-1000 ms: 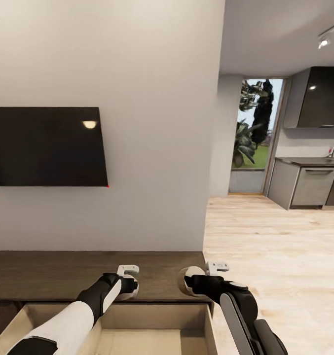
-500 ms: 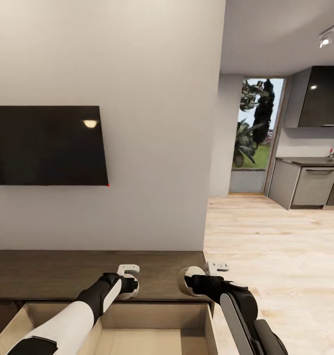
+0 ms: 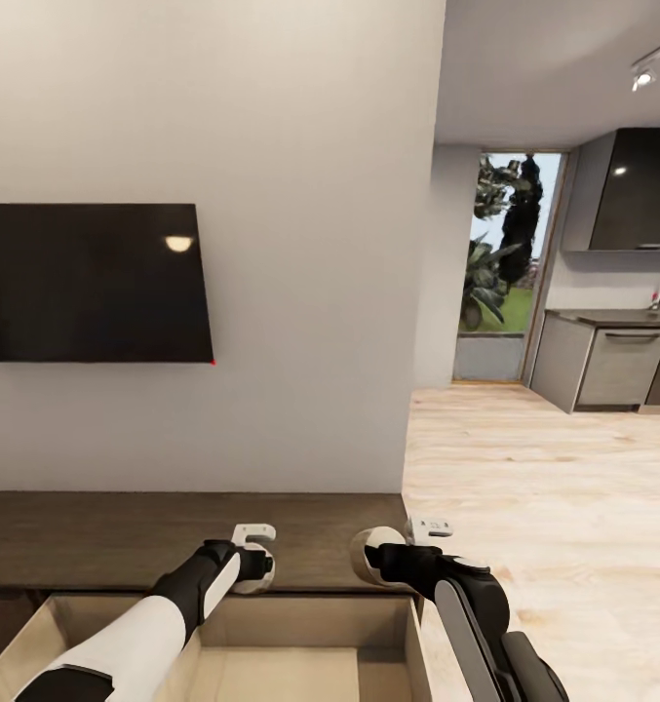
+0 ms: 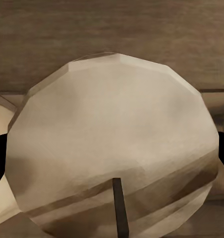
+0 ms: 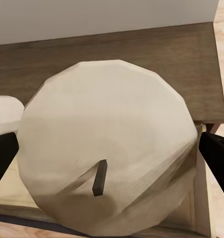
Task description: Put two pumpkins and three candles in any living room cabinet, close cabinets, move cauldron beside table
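Two candles are held, one per arm, both over the open drawer (image 3: 222, 634) of the cabinet (image 3: 96, 541). Left gripper (image 3: 254, 568) is clamped on the left candle (image 4: 112, 144), right gripper (image 3: 378, 558) on the right candle (image 5: 109, 146). Each wick end faces its wrist camera, so the long axis runs along the fingers. Finger gap is hidden by the wax.

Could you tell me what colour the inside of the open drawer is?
Pale light wood, against the dark brown wooden cabinet; the open drawer's interior shows best in the head view.
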